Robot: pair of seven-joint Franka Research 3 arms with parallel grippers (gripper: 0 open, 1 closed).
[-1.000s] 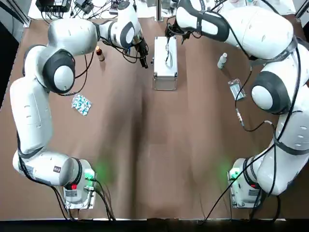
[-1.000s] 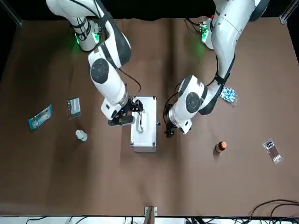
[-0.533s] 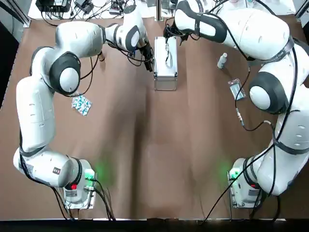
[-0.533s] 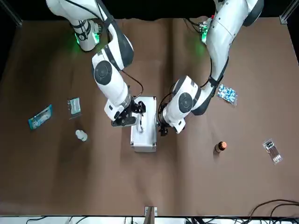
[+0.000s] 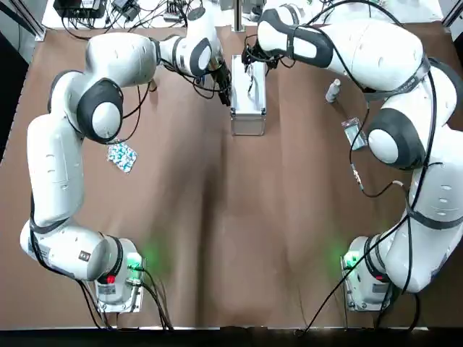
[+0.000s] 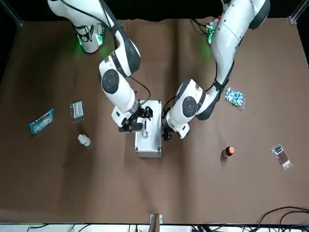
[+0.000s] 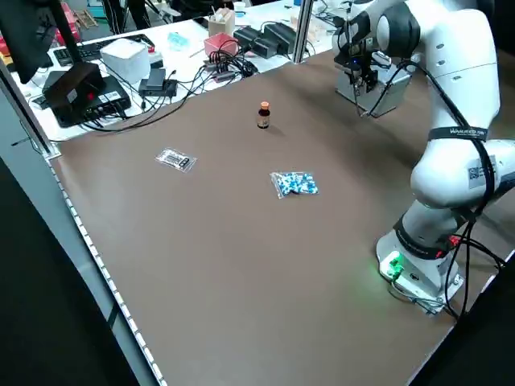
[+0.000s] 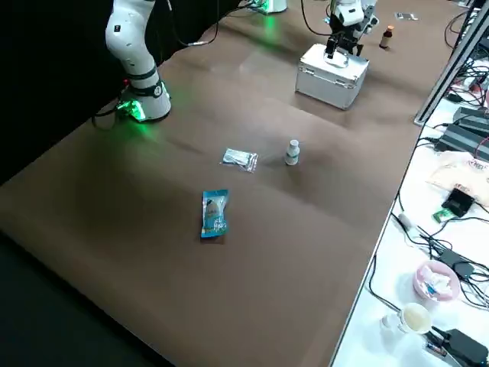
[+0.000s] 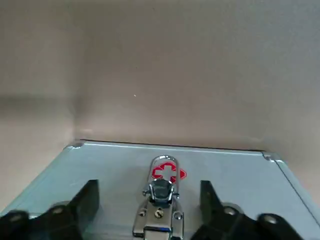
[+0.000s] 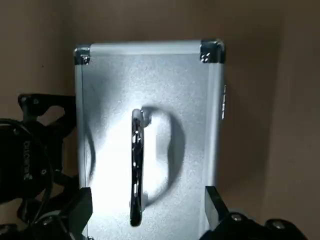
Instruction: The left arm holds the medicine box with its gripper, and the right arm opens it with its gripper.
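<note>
The medicine box (image 5: 247, 94) is a silver metal case with a top handle, lying at the table's far middle. My left gripper (image 5: 226, 87) is against its left long side. In the left wrist view its open fingers (image 9: 86, 201) stand either side of the red-cross latch (image 9: 162, 186). My right gripper (image 5: 249, 59) hovers over the box. The right wrist view looks down on the lid and handle (image 10: 136, 165), with its fingers (image 10: 77, 210) spread wide and nothing held. The front view shows both grippers, the left gripper (image 6: 165, 133) and the right gripper (image 6: 135, 124), flanking the box (image 6: 148, 140).
A brown bottle (image 5: 150, 79) and a blue pill blister (image 5: 121, 155) lie on the left. A white bottle (image 5: 333, 90) and a clear packet (image 5: 354, 134) lie on the right. A blue pouch (image 6: 41, 121) lies farther out. Cables and equipment line the far edge.
My left gripper has moved slightly right, closer to the box's left side. The right gripper has shifted slightly over the box. The box has not moved.
</note>
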